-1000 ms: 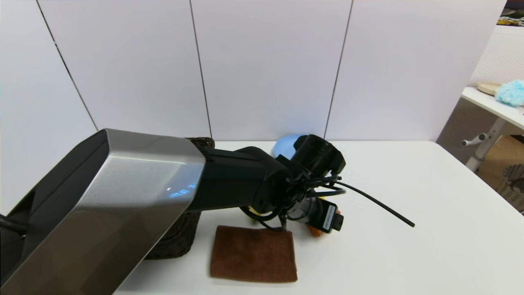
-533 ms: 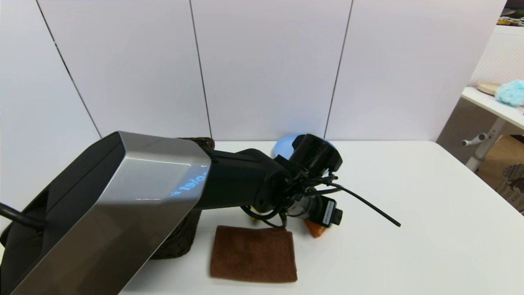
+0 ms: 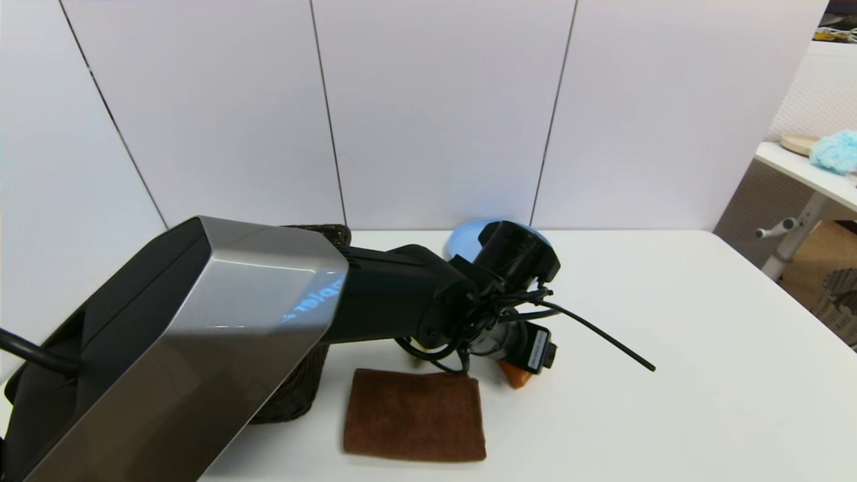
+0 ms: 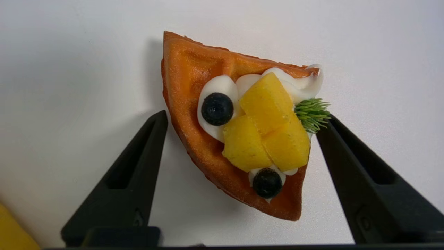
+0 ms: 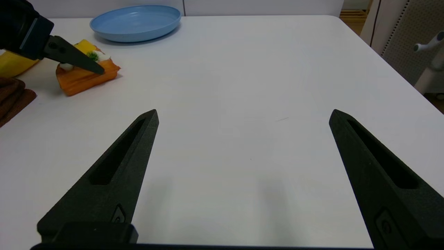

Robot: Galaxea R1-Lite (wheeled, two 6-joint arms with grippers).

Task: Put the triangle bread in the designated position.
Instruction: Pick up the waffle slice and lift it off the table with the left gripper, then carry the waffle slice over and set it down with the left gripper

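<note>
Left gripper [image 4: 242, 118] spread wide, straddling triangle bread [image 4: 239, 128] on table [image 5: 222, 104], set for a pinch; blue plate [image 5: 136, 21] at bread's 12 o'clock. Right gripper [image 5: 242, 116] idle, spread.

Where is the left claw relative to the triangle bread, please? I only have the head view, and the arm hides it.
Observer: The left claw straddles the orange wedge-shaped toy bread, one finger on each side.
Operator: Thank you. Has it closed yet?
Observer: No, it is open; one finger stands clear of the crust, the other sits beside the green sprig.
Operator: And is the bread lifted?
Observer: It looks to be resting on the white table, near the round blue plate. The right claw is open over bare tabletop.
</note>
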